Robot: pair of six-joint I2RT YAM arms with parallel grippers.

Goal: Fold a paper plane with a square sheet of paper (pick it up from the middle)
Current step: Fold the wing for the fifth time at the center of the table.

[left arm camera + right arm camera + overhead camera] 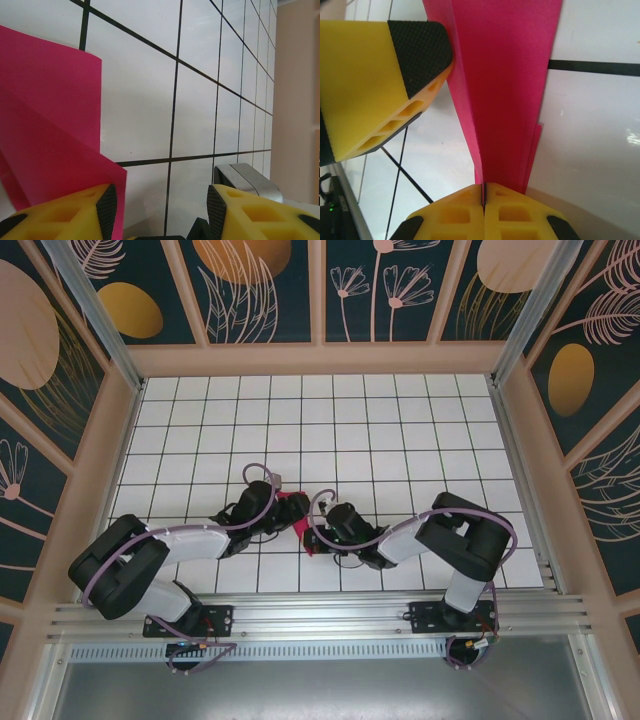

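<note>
Yellow fingertips [465, 210] of my right jaws are pinched tight on the lower edge of the folded magenta sheet of paper [505, 90], which stands up creased from that grip over the white tiled worktop [600, 125]. My left jaws sit partly apart with bare tiles showing between them. The sheet lies against one black pad [107, 210], its edge just reaching into the gap, ungripped. From above, it sits between both wrists.
</note>
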